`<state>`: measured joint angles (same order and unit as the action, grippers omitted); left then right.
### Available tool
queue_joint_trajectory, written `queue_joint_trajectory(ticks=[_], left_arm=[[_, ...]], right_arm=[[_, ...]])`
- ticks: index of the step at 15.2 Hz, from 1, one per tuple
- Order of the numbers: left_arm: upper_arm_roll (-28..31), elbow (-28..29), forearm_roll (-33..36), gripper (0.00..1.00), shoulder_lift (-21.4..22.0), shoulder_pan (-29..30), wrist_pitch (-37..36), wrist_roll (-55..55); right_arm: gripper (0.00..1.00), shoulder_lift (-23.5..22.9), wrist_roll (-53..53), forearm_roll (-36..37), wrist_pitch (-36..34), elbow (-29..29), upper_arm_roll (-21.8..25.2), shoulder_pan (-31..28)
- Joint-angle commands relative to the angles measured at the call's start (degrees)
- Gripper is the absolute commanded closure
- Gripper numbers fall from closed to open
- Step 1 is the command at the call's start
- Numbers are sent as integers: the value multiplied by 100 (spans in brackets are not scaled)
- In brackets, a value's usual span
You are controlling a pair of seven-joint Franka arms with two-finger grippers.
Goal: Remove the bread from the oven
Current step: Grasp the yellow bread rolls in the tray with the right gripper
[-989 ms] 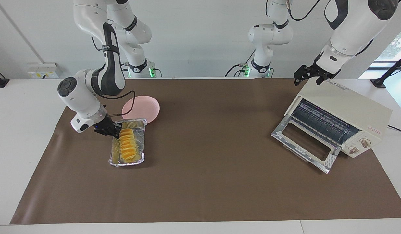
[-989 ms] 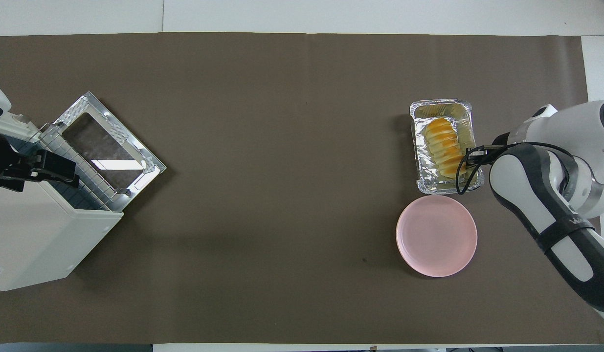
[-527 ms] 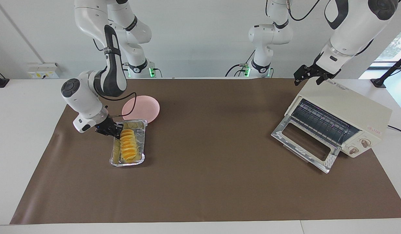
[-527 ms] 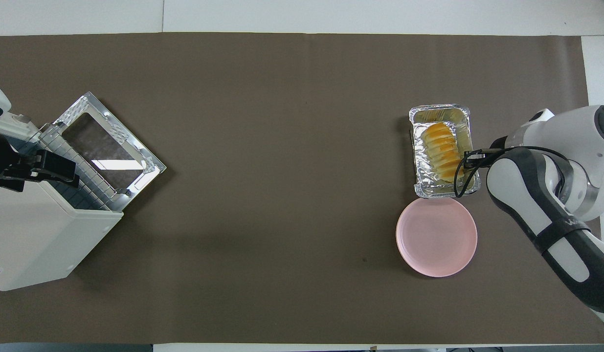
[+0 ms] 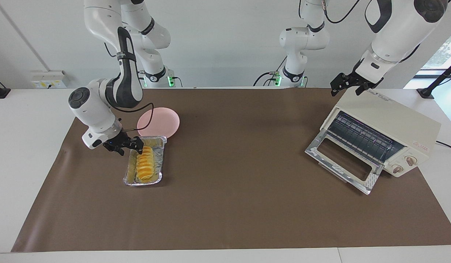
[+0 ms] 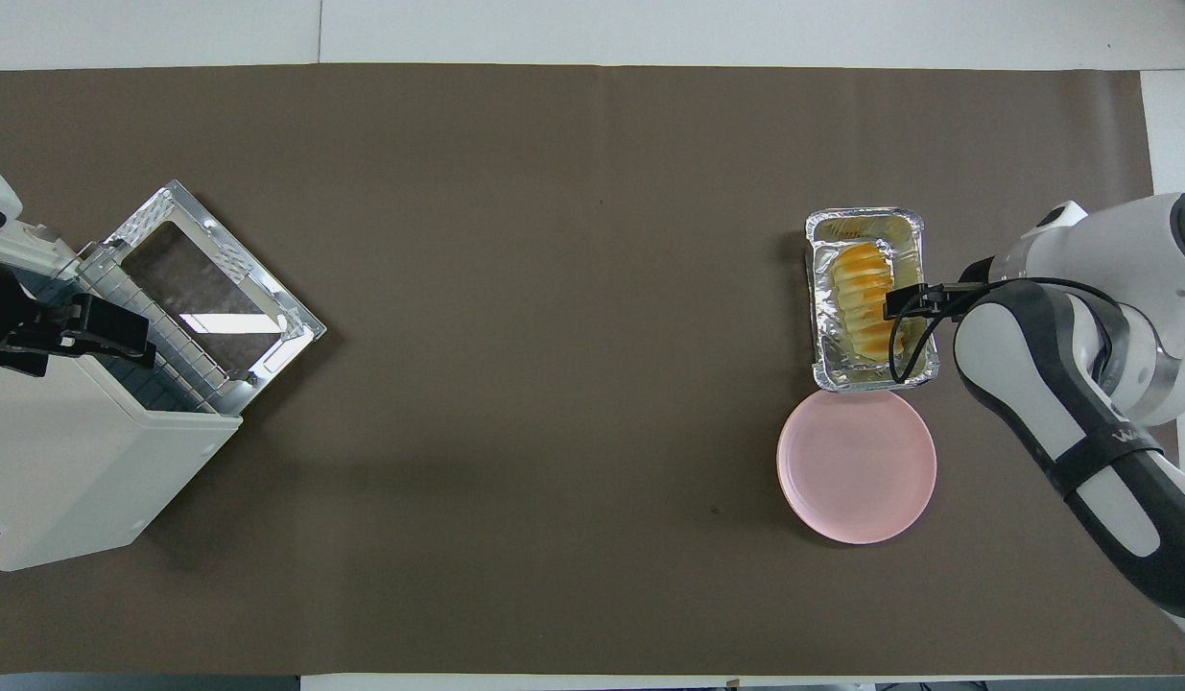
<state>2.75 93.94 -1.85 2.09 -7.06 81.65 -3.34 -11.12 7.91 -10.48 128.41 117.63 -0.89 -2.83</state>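
The bread (image 5: 145, 166) (image 6: 865, 293), an orange-yellow ridged loaf, lies in a crinkled foil tray (image 5: 160, 160) (image 6: 865, 219) on the brown mat, toward the right arm's end of the table. My right gripper (image 5: 126, 145) (image 6: 913, 299) is open just over the tray's rim on the right arm's side and holds nothing. The cream oven (image 5: 389, 117) (image 6: 74, 461) stands at the left arm's end with its glass door (image 5: 342, 160) (image 6: 208, 288) dropped open and a bare wire rack inside. My left gripper (image 5: 345, 87) (image 6: 79, 328) waits open over the oven's top.
A round pink plate (image 5: 163, 122) (image 6: 856, 465) lies beside the foil tray, nearer to the robots and almost touching it. The brown mat (image 5: 240, 153) covers the table between tray and oven.
My right gripper has gone from shut on the tray's rim to open and has lifted a little. The tray with the bread slid slightly toward the plate. The left arm has not moved.
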Motion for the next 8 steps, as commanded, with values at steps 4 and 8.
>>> queue_joint_trajectory(ticks=[4,8], left_arm=[[-46,72,80,0,90,56,79,18],[-46,72,80,0,90,56,79,18]], right_arm=[[0,-74,-668,-24,104,-110,-16,644],[0,-109,-607,117,289,14,-16,618]])
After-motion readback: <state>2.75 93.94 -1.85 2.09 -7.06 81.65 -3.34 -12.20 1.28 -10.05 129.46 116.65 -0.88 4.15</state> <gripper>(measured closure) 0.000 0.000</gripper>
